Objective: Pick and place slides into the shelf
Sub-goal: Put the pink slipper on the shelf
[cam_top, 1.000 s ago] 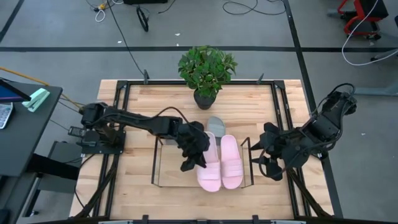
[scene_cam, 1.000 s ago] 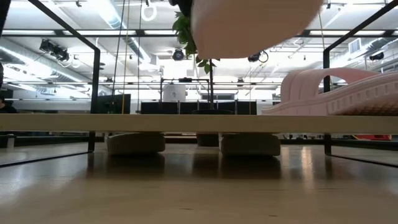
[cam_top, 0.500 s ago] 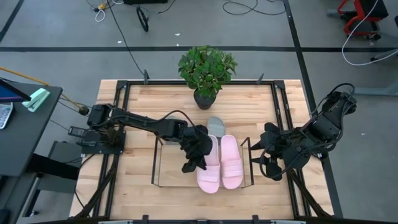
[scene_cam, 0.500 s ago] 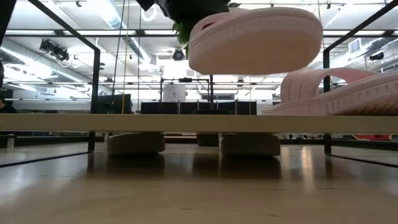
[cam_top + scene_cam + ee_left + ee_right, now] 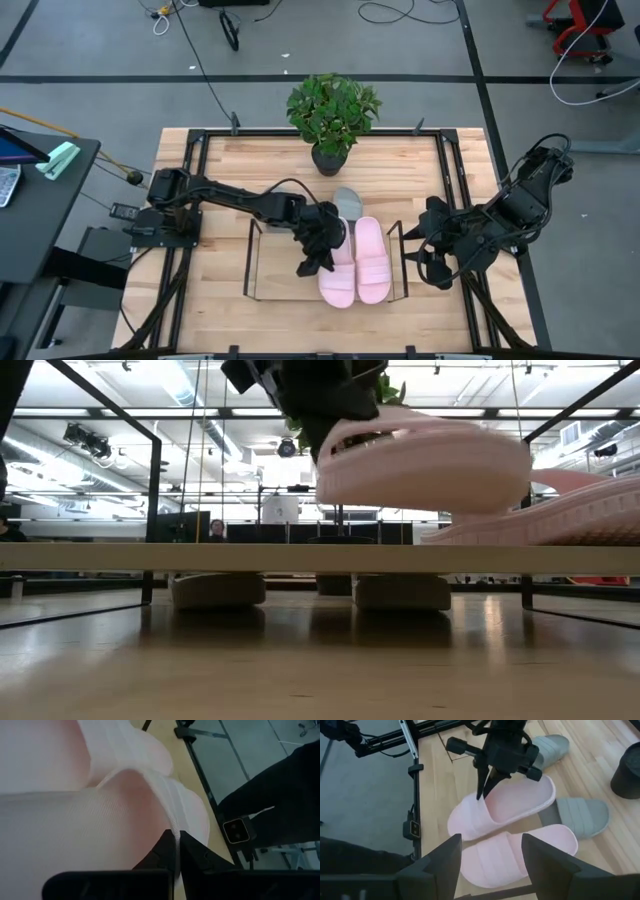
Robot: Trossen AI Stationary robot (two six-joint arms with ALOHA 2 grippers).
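My left gripper [image 5: 308, 265] hangs over the shelf [image 5: 250, 262], shut on a pale pink slide [image 5: 338, 272]. The low view shows this slide [image 5: 420, 460] above the light shelf board [image 5: 100, 557]. The second pink slide [image 5: 372, 260] lies sole-down on the board beside it. One grey slide [image 5: 348, 203] lies on the table at the shelf's far side. The right wrist view shows two grey slides [image 5: 551, 745] [image 5: 582, 815]. My right gripper [image 5: 490, 870] waits open at the shelf's right end. My left gripper pinches the edge of the pink slide's wide strap [image 5: 172, 822] between its two fingers. The fingers [image 5: 482, 790] come from above, pointing down. The slide hangs lifted clear of the shelf board, sole down and slightly tilted [image 5: 420, 460].
A potted plant [image 5: 333, 110] stands at the table's far edge, behind the shelf. The shelf's thin black wire frame [image 5: 153, 510] rises at its corners. Black rails [image 5: 190, 190] run along the table's left and right sides. Bare board lies left of the held slide [image 5: 275, 262].
My left gripper has come down toward the shelf board and moved slightly toward the table's right. The pink slide has dropped with it, nearer the board and the other pink slide, and has turned and tipped so that its strap now shows in the low view.
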